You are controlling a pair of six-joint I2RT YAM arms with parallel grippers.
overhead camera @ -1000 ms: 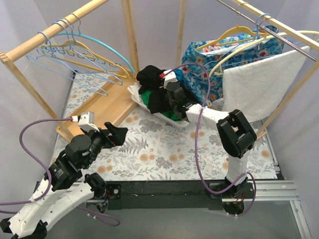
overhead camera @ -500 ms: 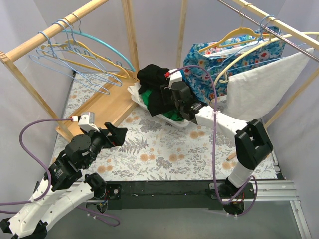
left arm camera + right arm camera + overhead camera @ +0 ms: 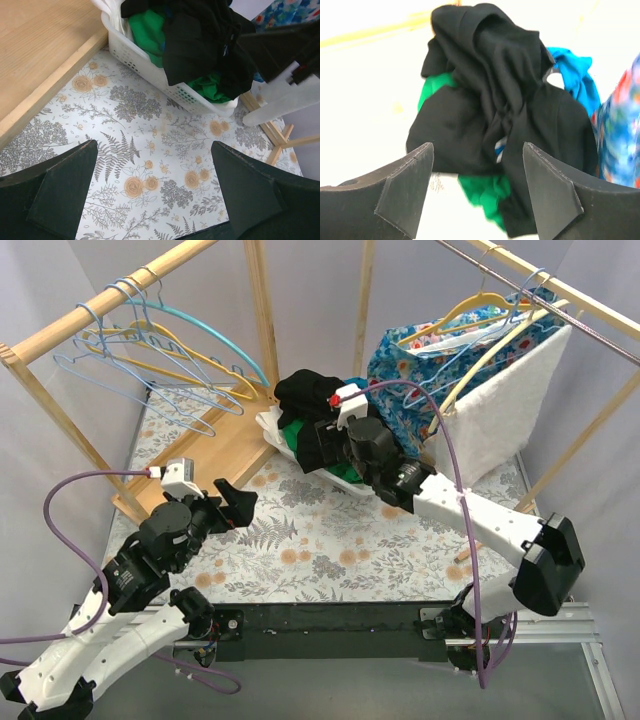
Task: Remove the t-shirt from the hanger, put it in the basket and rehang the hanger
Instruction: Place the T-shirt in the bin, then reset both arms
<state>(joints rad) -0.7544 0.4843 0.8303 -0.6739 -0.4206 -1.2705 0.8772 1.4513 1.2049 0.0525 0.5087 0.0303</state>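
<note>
The right end effector (image 3: 477, 190) hovers just above the white perforated plastic basket (image 3: 150, 70), its fingers spread wide with nothing between them. The crumpled black t-shirt (image 3: 490, 100) lies heaped in the basket over green cloth (image 3: 145, 30), so the drop-off looks done. The next move calls for lifting clear. The left end effector (image 3: 155, 200) hangs wide open and empty over the floral-patterned table (image 3: 150, 150). All three views show the blue flowered garment (image 3: 400, 360) hung at far right.
</note>
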